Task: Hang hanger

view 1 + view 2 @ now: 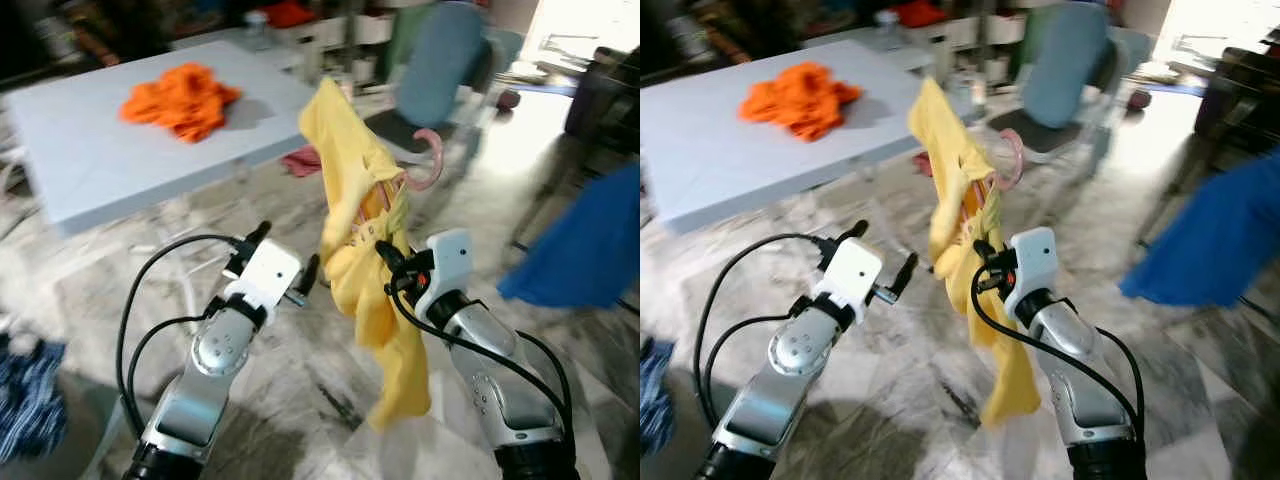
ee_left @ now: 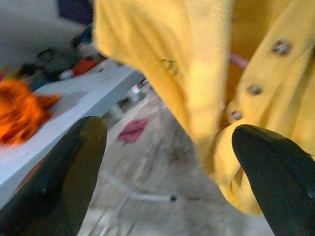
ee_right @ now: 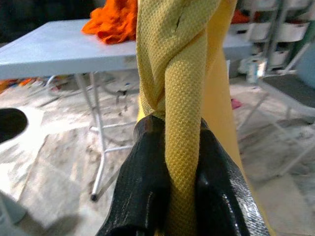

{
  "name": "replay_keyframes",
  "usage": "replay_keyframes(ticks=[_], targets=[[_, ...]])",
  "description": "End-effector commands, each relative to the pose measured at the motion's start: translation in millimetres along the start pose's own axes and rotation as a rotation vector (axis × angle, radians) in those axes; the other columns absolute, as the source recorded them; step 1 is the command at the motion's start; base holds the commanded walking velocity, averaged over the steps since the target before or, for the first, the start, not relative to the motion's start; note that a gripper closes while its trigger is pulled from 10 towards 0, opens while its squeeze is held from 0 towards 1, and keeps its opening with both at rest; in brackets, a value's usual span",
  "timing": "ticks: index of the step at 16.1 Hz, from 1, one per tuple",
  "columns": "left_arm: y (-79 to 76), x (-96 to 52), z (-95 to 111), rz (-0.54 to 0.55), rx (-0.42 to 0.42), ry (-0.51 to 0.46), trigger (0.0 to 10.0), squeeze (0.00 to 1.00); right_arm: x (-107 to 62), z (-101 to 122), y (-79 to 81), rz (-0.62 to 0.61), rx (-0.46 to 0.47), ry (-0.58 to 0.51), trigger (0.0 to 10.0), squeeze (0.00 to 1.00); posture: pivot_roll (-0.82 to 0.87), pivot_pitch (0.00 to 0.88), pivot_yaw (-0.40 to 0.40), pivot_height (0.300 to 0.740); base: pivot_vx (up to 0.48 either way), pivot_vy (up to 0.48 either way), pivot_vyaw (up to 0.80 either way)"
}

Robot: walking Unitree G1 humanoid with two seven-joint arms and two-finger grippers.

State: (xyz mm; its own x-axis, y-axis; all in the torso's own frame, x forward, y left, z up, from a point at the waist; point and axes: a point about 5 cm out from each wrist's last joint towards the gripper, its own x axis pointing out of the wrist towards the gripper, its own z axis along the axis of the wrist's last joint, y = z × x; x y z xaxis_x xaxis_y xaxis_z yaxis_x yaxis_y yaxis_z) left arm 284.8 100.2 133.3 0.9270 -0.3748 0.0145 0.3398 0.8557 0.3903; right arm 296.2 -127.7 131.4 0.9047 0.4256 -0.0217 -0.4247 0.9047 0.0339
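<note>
Yellow knit shirt (image 1: 352, 180) on pink hanger (image 1: 428, 160)

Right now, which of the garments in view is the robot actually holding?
The yellow knit shirt on the pink hanger, pinched by the right gripper; the orange cloth lies on the table.

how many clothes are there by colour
yellow: 1, the shirt on the pink hanger, gripped by the right tool
orange: 1, pile on the table
blue: 2, cloth at right and striped cloth at lower left
pink: 1, cloth on the floor
total: 5
</note>
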Motion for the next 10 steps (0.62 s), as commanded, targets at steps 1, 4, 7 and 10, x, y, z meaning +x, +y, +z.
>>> replay_keyframes(ticks=[1, 4, 7, 10], targets=[[2.2, -1.5, -4.5, 0.033, 0.001, 0.022, 10.0, 0.0, -0.2, 1.8, 1.6, 0.003, 0.009, -0.015, 10.0, 0.0, -0.07, 0.0, -0.001, 0.74, 0.0, 0.0, 0.8], [6.3, -1.4, -9.5, 0.067, -0.047, 0.06, 10.0, 0.0, -1.9, -2.9, 2.9, -0.024, -0.007, -0.005, 10.0, 0.0, -0.07, 0.0, -0.003, 0.74, 0.0, 0.0, 0.8], [8.7, 1.0, -8.9, 0.065, -0.083, 0.06, 10.0, 0.0, -4.1, -5.1, 4.2, -0.024, -0.008, 0.002, 10.0, 0.0, -0.07, 0.0, 0.0, 0.74, 0.0, 0.0, 0.8], [8.0, 0.2, -10.2, 0.068, -0.106, 0.071, 10.0, 0.0, -6.1, -7.0, 4.2, -0.025, -0.009, 0.007, 10.0, 0.0, -0.07, 0.0, 0.002, 0.74, 0.0, 0.0, 0.7]])
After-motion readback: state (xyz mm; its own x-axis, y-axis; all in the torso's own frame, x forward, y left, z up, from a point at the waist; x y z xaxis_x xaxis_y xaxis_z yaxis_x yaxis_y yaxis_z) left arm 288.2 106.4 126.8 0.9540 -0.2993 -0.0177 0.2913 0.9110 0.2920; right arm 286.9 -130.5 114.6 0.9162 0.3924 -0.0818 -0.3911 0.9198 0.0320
